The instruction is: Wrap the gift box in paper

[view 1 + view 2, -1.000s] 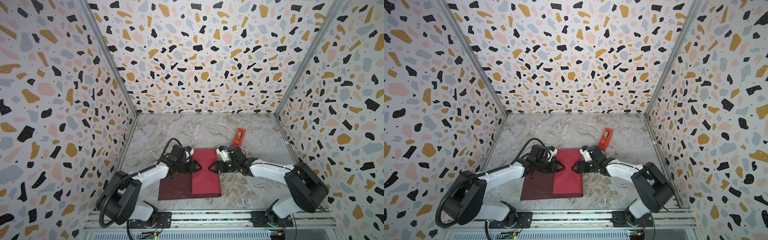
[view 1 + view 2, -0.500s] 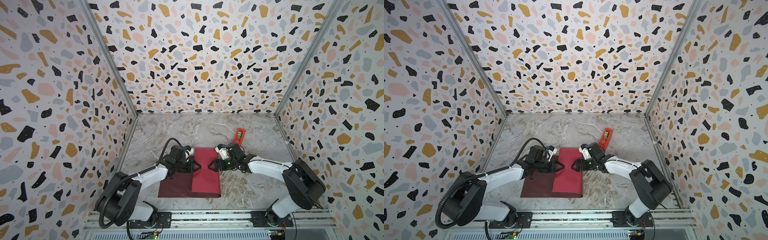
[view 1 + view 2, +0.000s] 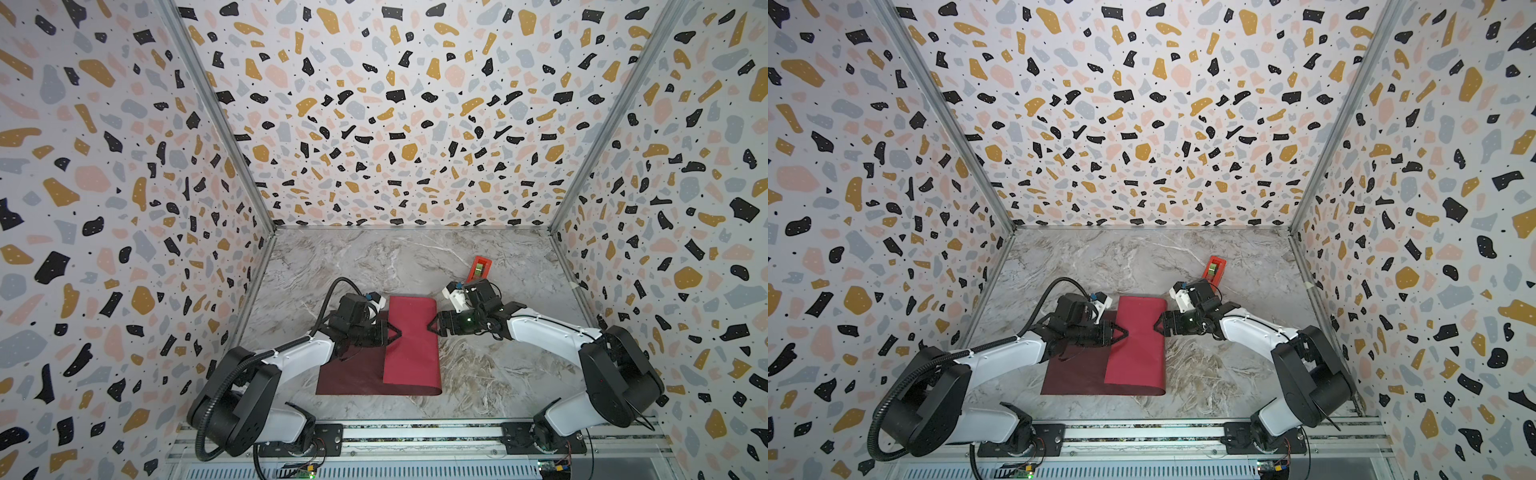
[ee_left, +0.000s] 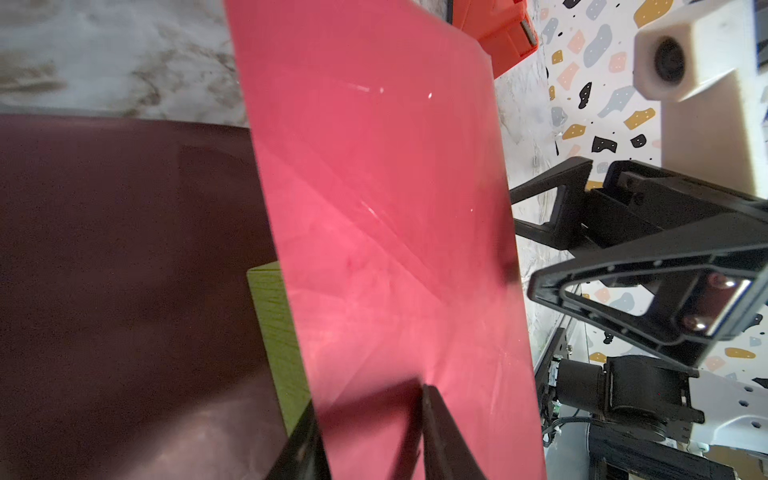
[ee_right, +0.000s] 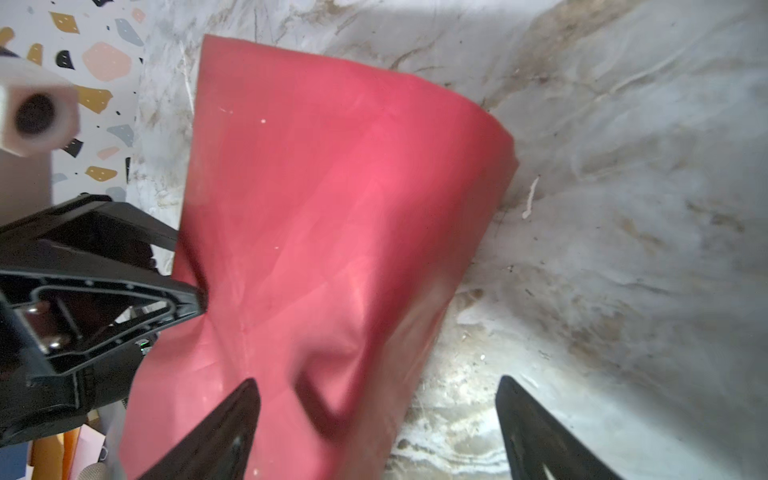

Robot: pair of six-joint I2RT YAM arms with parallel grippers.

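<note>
The gift box [image 4: 270,332], one only, is sitting on the single paper [image 3: 409,332], under its crimson flap. I am reaching both arms low and inward. My left fingers [image 4: 436,436] are narrowly straddling the flap's edge, grip unclear, and my right fingers [image 5: 232,424] are gaping with the flap between their tips.

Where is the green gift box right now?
The gift box shows only as a green sliver in the left wrist view: it lies on the paper, beneath its folded-over crimson flap, near the middle of the table.
</note>
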